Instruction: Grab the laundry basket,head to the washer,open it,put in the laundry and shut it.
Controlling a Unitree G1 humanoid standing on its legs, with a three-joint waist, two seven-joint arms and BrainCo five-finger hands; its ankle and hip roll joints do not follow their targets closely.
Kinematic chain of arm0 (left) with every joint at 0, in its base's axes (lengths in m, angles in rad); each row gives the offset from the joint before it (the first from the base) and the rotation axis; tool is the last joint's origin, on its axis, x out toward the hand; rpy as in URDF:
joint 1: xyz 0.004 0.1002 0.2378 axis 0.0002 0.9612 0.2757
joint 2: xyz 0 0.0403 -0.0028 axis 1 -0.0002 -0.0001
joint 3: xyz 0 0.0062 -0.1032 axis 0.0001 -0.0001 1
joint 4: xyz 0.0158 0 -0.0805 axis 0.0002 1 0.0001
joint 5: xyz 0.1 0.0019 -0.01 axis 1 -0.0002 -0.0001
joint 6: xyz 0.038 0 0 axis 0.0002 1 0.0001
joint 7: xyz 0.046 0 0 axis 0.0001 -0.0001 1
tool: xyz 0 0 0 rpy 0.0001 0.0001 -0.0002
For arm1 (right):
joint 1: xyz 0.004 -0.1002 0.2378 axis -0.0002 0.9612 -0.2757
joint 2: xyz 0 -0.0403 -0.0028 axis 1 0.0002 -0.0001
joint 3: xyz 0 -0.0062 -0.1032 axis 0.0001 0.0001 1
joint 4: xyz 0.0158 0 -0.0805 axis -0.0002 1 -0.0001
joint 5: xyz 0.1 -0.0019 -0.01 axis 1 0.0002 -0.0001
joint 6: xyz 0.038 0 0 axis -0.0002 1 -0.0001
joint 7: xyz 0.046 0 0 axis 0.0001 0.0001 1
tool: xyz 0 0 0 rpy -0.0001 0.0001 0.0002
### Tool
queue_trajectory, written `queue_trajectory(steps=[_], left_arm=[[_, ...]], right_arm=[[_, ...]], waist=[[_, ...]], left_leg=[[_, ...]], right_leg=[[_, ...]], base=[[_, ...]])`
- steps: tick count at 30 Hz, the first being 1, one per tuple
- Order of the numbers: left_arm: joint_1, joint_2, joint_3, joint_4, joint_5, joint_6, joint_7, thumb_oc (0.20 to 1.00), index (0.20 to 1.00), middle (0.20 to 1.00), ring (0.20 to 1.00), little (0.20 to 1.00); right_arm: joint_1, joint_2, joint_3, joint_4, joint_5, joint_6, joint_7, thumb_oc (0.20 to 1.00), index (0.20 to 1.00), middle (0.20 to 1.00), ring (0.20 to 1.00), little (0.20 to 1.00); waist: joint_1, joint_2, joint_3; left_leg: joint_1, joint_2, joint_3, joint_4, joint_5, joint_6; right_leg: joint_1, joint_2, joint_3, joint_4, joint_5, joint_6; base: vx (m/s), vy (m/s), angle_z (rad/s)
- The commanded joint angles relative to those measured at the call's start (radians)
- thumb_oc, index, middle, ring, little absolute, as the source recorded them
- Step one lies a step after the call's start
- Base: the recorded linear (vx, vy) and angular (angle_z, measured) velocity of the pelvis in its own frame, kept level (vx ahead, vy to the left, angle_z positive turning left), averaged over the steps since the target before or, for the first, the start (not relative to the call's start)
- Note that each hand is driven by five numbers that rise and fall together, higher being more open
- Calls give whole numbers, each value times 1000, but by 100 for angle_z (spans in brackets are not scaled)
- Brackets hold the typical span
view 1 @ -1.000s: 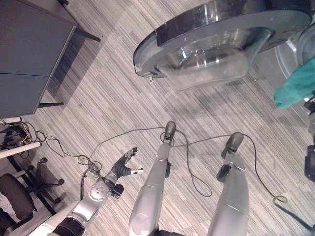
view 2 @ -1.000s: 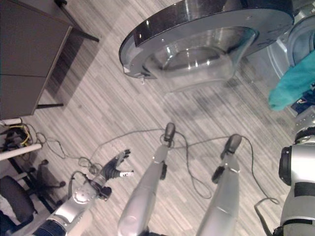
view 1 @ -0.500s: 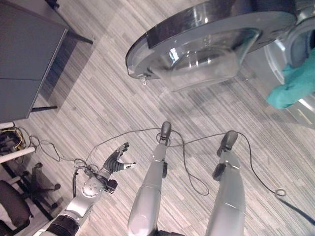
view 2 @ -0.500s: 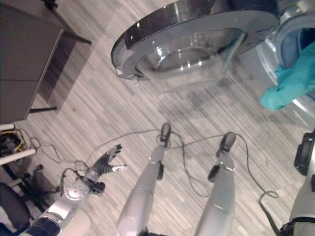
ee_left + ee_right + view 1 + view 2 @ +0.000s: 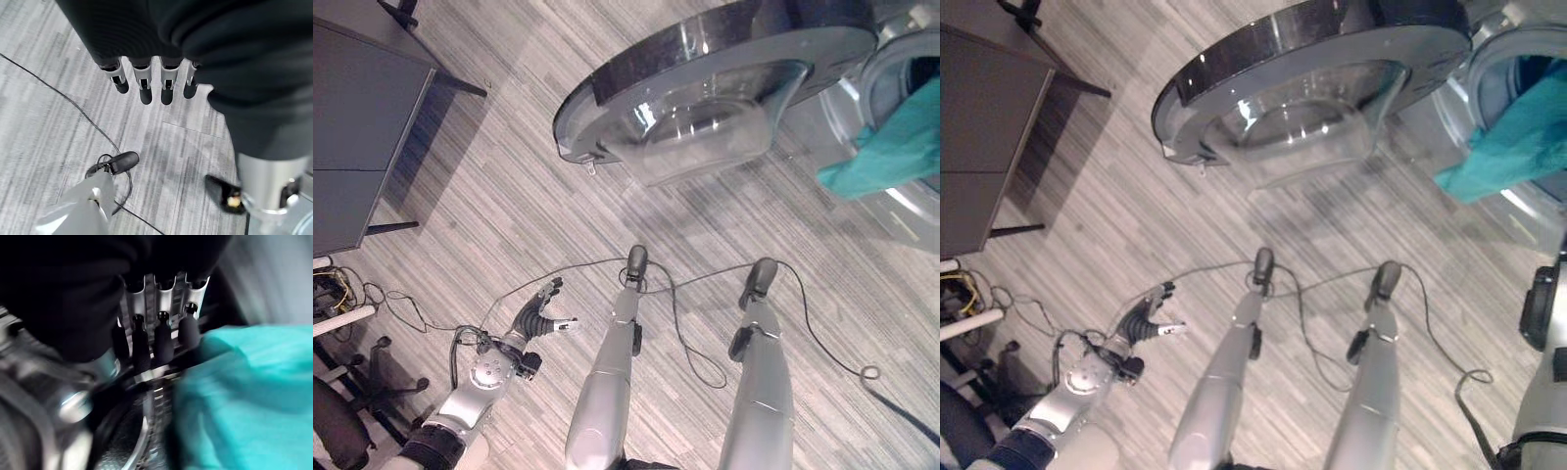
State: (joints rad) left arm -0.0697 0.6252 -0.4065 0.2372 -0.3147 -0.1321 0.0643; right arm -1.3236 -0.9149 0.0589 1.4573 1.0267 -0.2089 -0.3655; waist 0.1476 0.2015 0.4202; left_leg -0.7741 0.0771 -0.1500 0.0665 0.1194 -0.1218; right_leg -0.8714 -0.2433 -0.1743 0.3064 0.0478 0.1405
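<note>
Hanging higher over the washer (image 5: pixel 1513 59) rim than before, teal cloth (image 5: pixel 886 147); finger grip unclear

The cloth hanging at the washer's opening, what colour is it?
The cloth is plain teal, with no pattern. It shows best in the right eye view.
</note>
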Motion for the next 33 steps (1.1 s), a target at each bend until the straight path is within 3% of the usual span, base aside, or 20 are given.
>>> queue_trajectory(steps=[1, 2, 3, 4, 6, 7, 9, 11, 14, 17, 20, 21, 22, 25, 26, 31, 32, 33], left_arm=[[64, 5, -30, -6, -16, -21, 12, 1000, 1000, 1000, 1000, 1000], [64, 5, -30, -6, -16, -21, 12, 1000, 1000, 1000, 1000, 1000], [57, -10, -37, 11, -12, -20, 9, 1000, 1000, 1000, 1000, 1000], [48, -45, -9, 36, 7, -34, 13, 1000, 1000, 1000, 1000, 1000], [51, -39, -13, 37, 8, -35, 13, 1000, 1000, 1000, 1000, 1000], [51, -66, -3, 46, 36, -37, 8, 1000, 1000, 1000, 1000, 1000], [54, -77, 0, 80, 71, -45, 1, 1000, 1000, 1000, 1000, 1000], [52, -75, -2, 97, 74, -53, 2, 1000, 1000, 1000, 1000, 1000], [48, -70, -1, 104, 77, -57, 8, 1000, 1000, 1000, 1000, 1000], [58, -56, -4, 94, 72, -56, 5, 1000, 1000, 1000, 1000, 1000], [67, -43, -19, 80, 62, -53, -8, 1000, 1000, 1000, 1000, 1000], [71, -30, -32, 73, 55, -50, -15, 1000, 1000, 1000, 1000, 1000], [69, -32, -31, 71, 54, -50, -15, 1000, 1000, 1000, 1000, 1000], [64, -25, -58, 55, 45, -47, -29, 1000, 1000, 1000, 1000, 1000], [64, -24, -58, 54, 45, -48, -29, 1000, 1000, 1000, 1000, 1000], [53, -17, -77, 37, 30, -47, -35, 1000, 1000, 1000, 1000, 1000], [49, -16, -82, 34, 30, -48, -33, 1000, 1000, 1000, 1000, 1000], [48, -17, -85, 33, 28, -48, -33, 1000, 1000, 1000, 1000, 1000]], right_arm=[[44, -52, 56, -72, 8, -15, 28, 1000, 1000, 1000, 1000, 1000], [44, -52, 56, -72, 8, -15, 28, 1000, 1000, 1000, 1000, 1000], [106, 21, 59, -41, -29, 11, 68, 1000, 1000, 1000, 1000, 1000], [300, 131, -12, -212, 5, -61, 143, 1000, 1000, 1000, 1000, 1000], [324, 137, -27, -231, 0, -62, 134, 1000, 1000, 1000, 1000, 1000], [435, 188, -63, -357, 20, -115, 190, 1000, 1000, 1000, 1000, 1000], [593, 249, -132, -467, -15, -157, 207, 1000, 1000, 1000, 1000, 1000], [639, 268, -142, -463, -55, -147, 206, 1000, 1000, 1000, 1000, 1000], [634, 263, -123, -402, -97, -126, 207, 1000, 1000, 1000, 1000, 1000], [585, 234, -38, -246, -209, -40, 230, 1000, 1000, 1000, 1000, 1000], [528, 201, -6, -170, -232, -13, 237, 1000, 1000, 1000, 1000, 1000], [489, 174, 15, -136, -256, 6, 229, 1000, 1000, 1000, 1000, 1000], [479, 170, 19, -128, -255, 6, 232, 1000, 1000, 1000, 1000, 1000], [388, 127, 61, -73, -270, 24, 229, 1000, 1000, 1000, 1000, 1000], [388, 126, 61, -73, -269, 24, 229, 1000, 1000, 1000, 1000, 1000], [305, 101, 100, -41, -284, 35, 217, 1000, 1000, 1000, 1000, 1000], [284, 98, 98, -40, -270, 31, 211, 1000, 1000, 1000, 1000, 1000], [278, 96, 96, -42, -263, 30, 209, 1000, 1000, 1000, 1000, 1000]], waist=[[20, -4, -71], [20, -4, -71], [21, 4, -56], [2, 0, -37], [6, -5, -42], [-13, -4, -27], [-32, -15, -25], [-40, -21, -23], [-44, -22, -19], [-39, -13, -19], [-31, -3, -18], [-19, 5, -27], [-18, 8, -17], [4, 25, -26], [5, 25, -18], [32, 47, -27], [41, 55, -19], [43, 56, -27]], left_leg=[[7, 77, -5, -78, 43, -61], [7, 77, -5, -78, 43, -61], [3, 77, -3, -72, 43, -59], [4, 75, -1, -69, 41, -57], [5, 75, -1, -69, 41, -57], [4, 76, 0, -69, 40, -56], [7, 78, -2, -64, 37, -57], [7, 79, -3, -59, 36, -58], [5, 78, -2, -57, 36, -58], [-1, 80, 2, -61, 42, -61], [-2, 82, 5, -63, 46, -61], [10, 83, 3, -72, 27, -63], [-3, 82, 4, -66, 47, -62], [8, 82, 5, -80, 32, -63], [-4, 81, 6, -73, 52, -61], [-5, 80, 0, -94, 38, -62], [-26, 78, -1, -92, 62, -61], [-16, 77, -2, -100, 42, -63]], right_leg=[[-31, -54, 5, 67, -74, 54], [-31, -54, 5, 67, -74, 54], [-29, -53, 3, 66, -74, 53], [-23, -50, 2, 62, -70, 52], [-21, -51, 2, 62, -70, 53], [-21, -48, 4, 61, -68, 53], [-14, -49, 1, 62, -68, 52], [-14, -50, 0, 63, -67, 52], [-18, -51, 3, 65, -65, 53], [-26, -49, 7, 67, -65, 53], [-35, -49, 10, 74, -67, 54], [-30, -51, 15, 81, -96, 64], [-41, -51, 11, 80, -71, 55], [-42, -56, 16, 94, -102, 66], [-52, -56, 11, 92, -76, 57], [-71, -62, 15, 121, -118, 67], [-92, -61, 9, 124, -94, 57], [-86, -60, 15, 131, -127, 66]], base=[[0, 0, 0], [0, 0, 0], [0, 0, 0], [0, 0, 0], [0, 0, 0], [10, 0, 3], [6, -2, 2], [0, 0, 0], [-6, -6, -2], [0, 0, 0], [17, -9, -5], [-5, -9, -5], [0, 0, 0], [-1, 3, -1], [0, 0, 0], [30, -13, 6], [0, 0, 0], [0, 0, 0]])
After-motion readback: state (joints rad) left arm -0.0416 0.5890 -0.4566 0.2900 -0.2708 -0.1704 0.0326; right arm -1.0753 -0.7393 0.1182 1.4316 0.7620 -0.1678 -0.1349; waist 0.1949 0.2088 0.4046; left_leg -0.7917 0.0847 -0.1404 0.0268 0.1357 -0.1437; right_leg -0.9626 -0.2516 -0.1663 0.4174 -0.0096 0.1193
